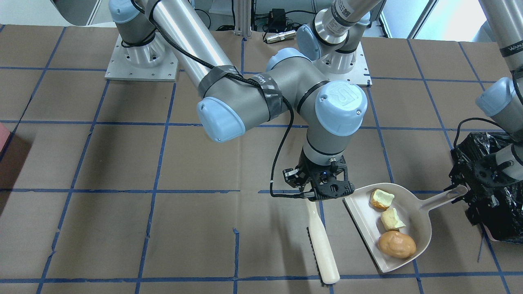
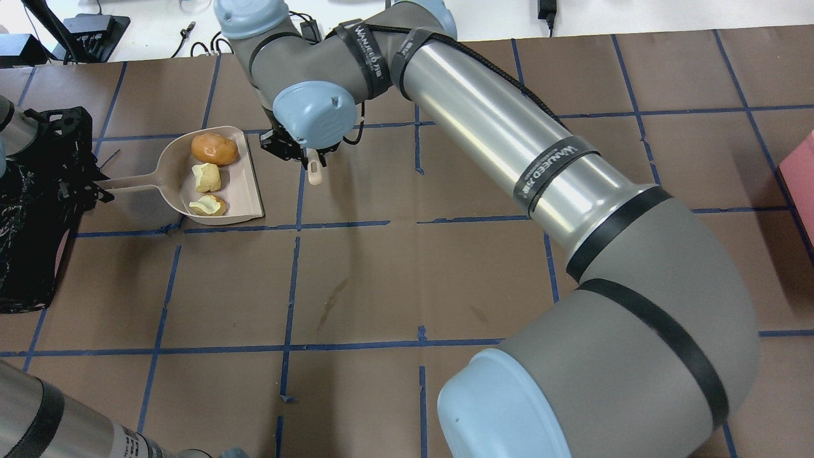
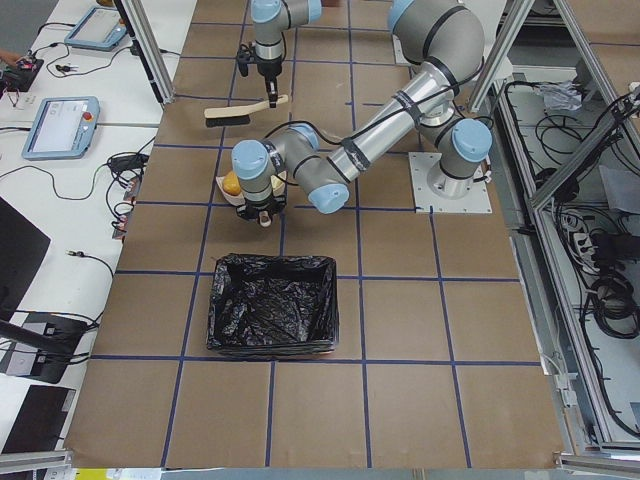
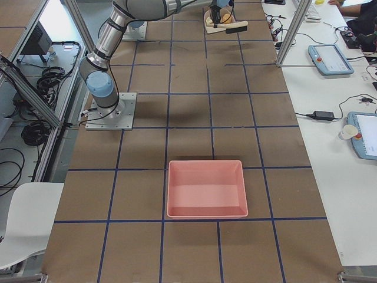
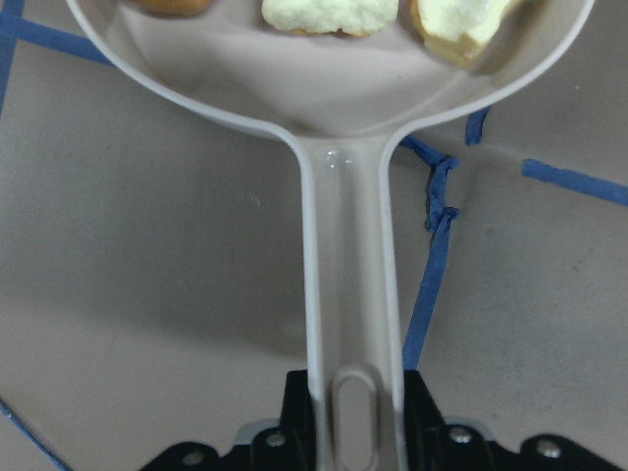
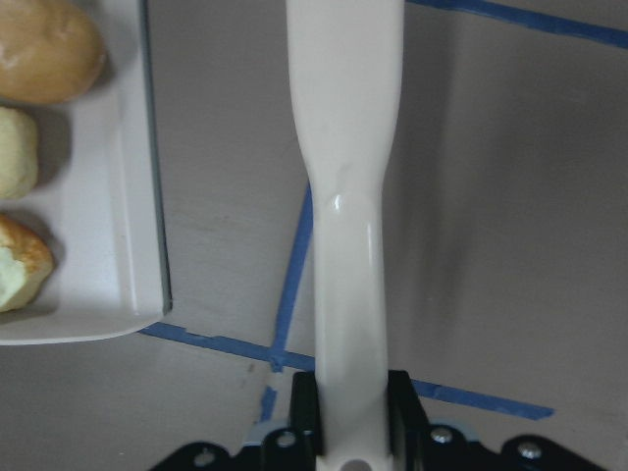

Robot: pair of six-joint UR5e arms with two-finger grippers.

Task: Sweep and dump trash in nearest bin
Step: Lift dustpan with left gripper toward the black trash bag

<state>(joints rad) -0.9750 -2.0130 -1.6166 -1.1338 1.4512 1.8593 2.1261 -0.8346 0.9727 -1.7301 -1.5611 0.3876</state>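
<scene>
The trash lies in a beige dustpan [image 1: 363,216]: an orange-brown potato-shaped lump [image 1: 396,244] and two pale chunks [image 1: 382,199] [image 1: 392,219]. They also show in the overhead view [image 2: 214,148] [image 2: 206,177] [image 2: 208,205]. My left gripper [image 1: 459,192] is shut on the dustpan's handle [image 5: 348,294], close to the black-bagged bin [image 1: 498,212]. My right gripper [image 1: 312,198] is shut on the white handle of a brush [image 1: 322,241], which lies level beside the dustpan's open edge. The right wrist view shows that handle [image 6: 345,196] between the jaws.
The black-lined bin [image 3: 272,305] stands at the table's left end, just behind the left gripper [image 2: 95,186]. A pink bin [image 4: 206,188] stands far off at the right end. The right arm's big elbow [image 2: 604,356] spans the table's middle.
</scene>
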